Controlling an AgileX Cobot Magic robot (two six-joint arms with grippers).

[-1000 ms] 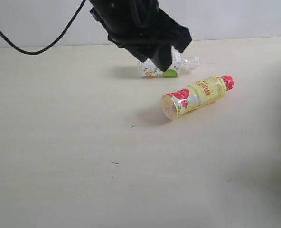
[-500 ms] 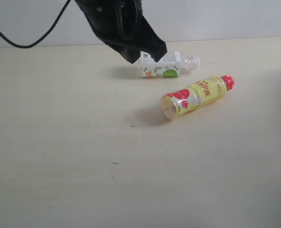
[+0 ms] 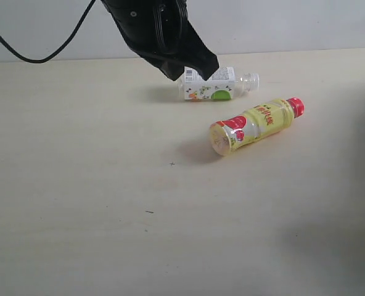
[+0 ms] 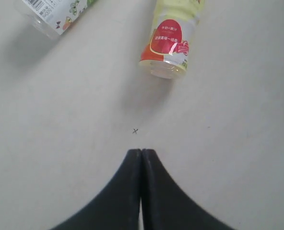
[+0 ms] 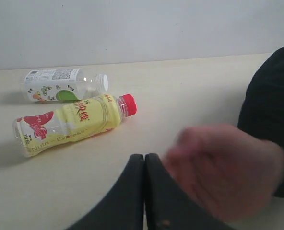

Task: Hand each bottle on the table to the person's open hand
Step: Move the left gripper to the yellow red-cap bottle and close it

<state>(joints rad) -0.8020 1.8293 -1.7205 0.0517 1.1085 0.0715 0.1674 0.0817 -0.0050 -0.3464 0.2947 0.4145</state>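
Yellow plastic bottle with a red cap (image 3: 256, 125) lies sideways on the wide pale beige tabletop (image 3: 77, 185), the black left arm (image 3: 161, 34) overlapping the whitish green-labelled bottle (image 3: 218, 86) just behind it. Only the right wrist view shows a person's blurred hand (image 5: 223, 167) nearer the camera than the yellow bottle's cap end, beside the right gripper (image 5: 145, 156); that and the left gripper (image 4: 141, 151) are pressed closed, empty.

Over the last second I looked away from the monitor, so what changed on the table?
The left arm pulled up and to the left in the exterior view, uncovering more of the whitish bottle. It took hold of nothing; the left gripper is shut and empty. The whitish bottle and the yellow bottle lie where they were.
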